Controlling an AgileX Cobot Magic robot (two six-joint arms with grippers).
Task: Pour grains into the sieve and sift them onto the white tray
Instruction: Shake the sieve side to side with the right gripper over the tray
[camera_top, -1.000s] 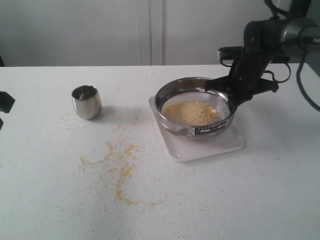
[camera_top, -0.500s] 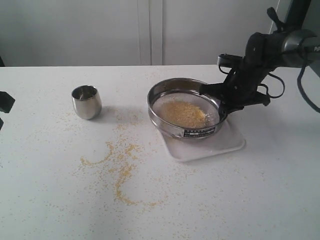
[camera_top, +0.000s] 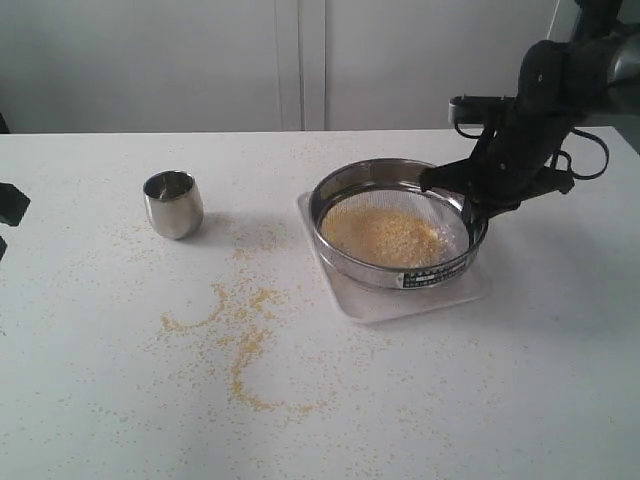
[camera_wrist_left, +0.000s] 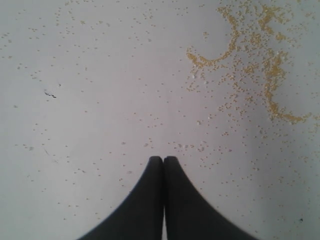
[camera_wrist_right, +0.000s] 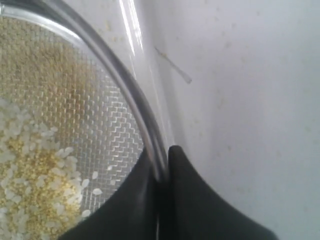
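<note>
The round steel sieve (camera_top: 395, 232) hangs just over the white tray (camera_top: 357, 297), with a pile of yellow and off-white grains (camera_top: 383, 236) on its mesh. My right gripper (camera_top: 470, 205) is shut on the sieve's right rim. The right wrist view shows that rim (camera_wrist_right: 136, 102) pinched between the two black fingers (camera_wrist_right: 161, 170), with grains (camera_wrist_right: 30, 175) on the mesh beside them. My left gripper (camera_wrist_left: 163, 159) is shut and empty above the table, far from the sieve; only its black edge (camera_top: 10, 205) shows at the left of the exterior view.
A small steel cup (camera_top: 173, 203) stands upright on the table, left of the tray. Spilled grains (camera_top: 240, 345) lie in curved trails in front of the cup and tray, also as spilled grains (camera_wrist_left: 250, 65) in the left wrist view. Loose grains dot the white table (camera_top: 100, 400).
The sieve, held by my right gripper, swung left half a second ago and has swung back right, slightly nearer. The grains have spread across the mesh. The left gripper has not moved.
</note>
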